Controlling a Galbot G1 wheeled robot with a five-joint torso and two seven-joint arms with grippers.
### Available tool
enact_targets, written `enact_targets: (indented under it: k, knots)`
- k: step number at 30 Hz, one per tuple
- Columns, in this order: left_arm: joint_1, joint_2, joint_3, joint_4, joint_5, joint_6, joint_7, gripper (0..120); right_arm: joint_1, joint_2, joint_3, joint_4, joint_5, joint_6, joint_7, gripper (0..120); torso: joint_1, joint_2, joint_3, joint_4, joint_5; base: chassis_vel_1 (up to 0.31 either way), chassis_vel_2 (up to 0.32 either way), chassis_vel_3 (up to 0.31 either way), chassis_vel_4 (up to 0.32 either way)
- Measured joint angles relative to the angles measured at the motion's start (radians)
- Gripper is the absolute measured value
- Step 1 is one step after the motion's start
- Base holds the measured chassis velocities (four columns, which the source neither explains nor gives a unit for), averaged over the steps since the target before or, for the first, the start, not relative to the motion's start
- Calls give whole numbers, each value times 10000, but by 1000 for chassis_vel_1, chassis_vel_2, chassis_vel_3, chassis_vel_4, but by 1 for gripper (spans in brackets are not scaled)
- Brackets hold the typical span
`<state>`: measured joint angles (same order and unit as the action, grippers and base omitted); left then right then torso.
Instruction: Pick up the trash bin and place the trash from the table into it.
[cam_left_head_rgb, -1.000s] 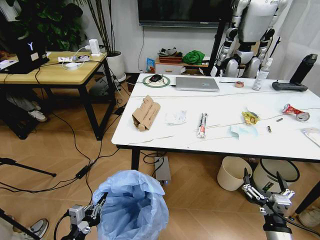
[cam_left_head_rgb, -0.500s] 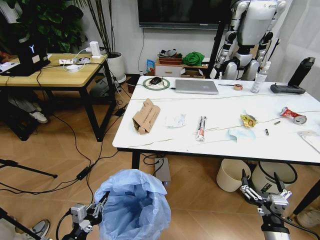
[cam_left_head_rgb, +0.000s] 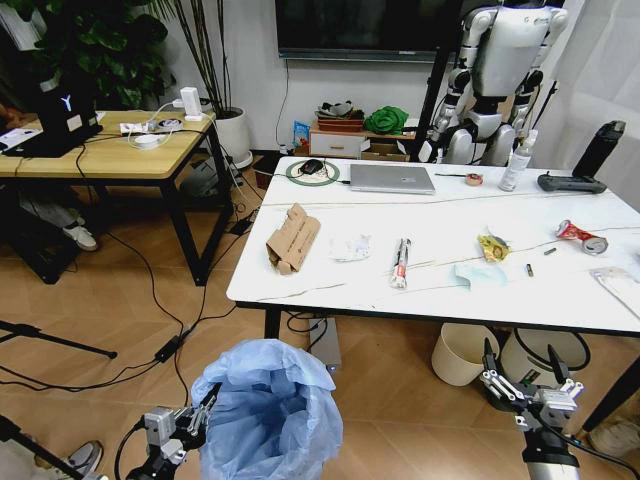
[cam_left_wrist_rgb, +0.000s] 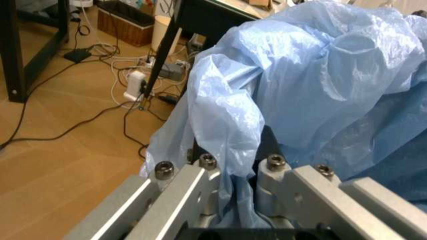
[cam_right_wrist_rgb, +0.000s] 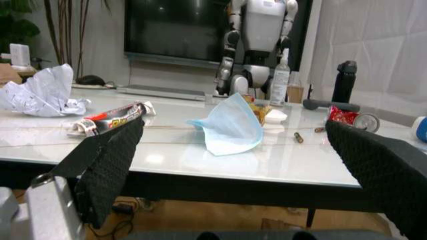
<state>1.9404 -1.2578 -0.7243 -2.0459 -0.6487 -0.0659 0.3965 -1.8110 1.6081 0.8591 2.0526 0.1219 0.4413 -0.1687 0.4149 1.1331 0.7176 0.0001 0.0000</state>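
Gripping the bag's rim, the left gripper (cam_left_head_rgb: 190, 425) was seen with its jaws clamped on the bin (cam_left_head_rgb: 268, 408), which was held low before the desk (cam_left_head_rgb: 560, 300). The right gripper (cam_left_head_rgb: 528, 385) was held below the desk's front edge, jaws spread and empty. On the desk, cardboard (cam_left_head_rgb: 292, 238), crumpled paper (cam_left_head_rgb: 351, 247), a wrapper (cam_left_head_rgb: 400, 262), a mask (cam_left_head_rgb: 478, 272) and a can (cam_left_head_rgb: 579, 236) were laid apart.

left claw (cam_left_wrist_rgb: 230, 200): silver metal links, dark hex-head screws, black cable at wrist | right claw (cam_right_wrist_rgb: 247, 165): black diamond-textured finger pads, silver-grey knuckles, grey wrist
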Motion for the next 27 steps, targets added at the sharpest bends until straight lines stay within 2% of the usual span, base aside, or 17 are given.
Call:
enact_targets:
  k: [27]
  knots:
    - [34, 41, 150, 13, 45, -309, -128, 1, 12, 0, 48, -21, 30, 26, 3, 100, 578, 1303, 725, -1, 0, 0, 0, 0, 0]
